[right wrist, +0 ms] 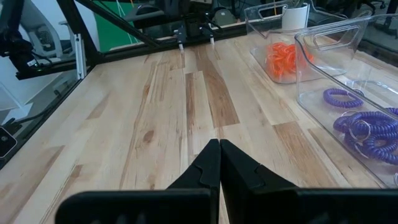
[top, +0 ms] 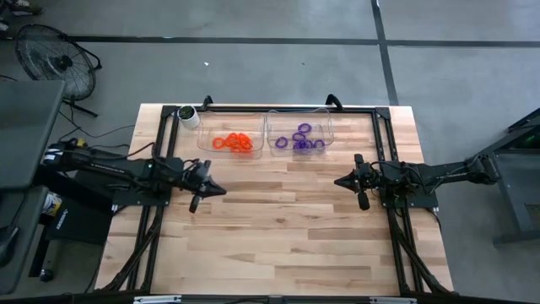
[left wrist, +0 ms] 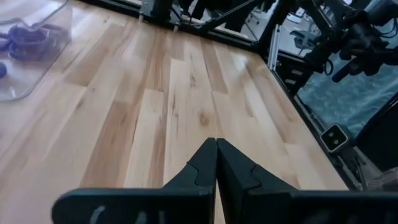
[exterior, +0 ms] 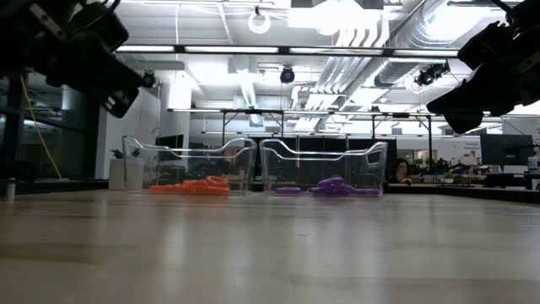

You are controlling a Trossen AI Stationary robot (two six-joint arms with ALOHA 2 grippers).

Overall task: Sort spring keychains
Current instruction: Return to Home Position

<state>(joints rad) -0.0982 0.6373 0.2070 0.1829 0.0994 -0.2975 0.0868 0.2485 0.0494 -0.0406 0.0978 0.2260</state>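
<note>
Sorting seems complete, as far as I can judge. All the orange spring keychains (top: 233, 142) lie in the left clear bin (top: 226, 121), and all the purple spring keychains (top: 302, 140) lie in the right clear bin (top: 283, 118) just beside it, at the far edge of the wooden table (top: 278, 228). No loose keychain shows on the boards.

The left gripper (top: 218, 189) hangs above the table's left side, well apart from the bins, with its fingers pressed together and holding nothing. The right gripper (top: 340, 181) mirrors it on the right side, its fingers also together and empty. What is left, I think, is only bringing the arms to rest.

A white cup (top: 189, 116) stands just beside the left bin. I can read no brand, label or writing anywhere.
</note>
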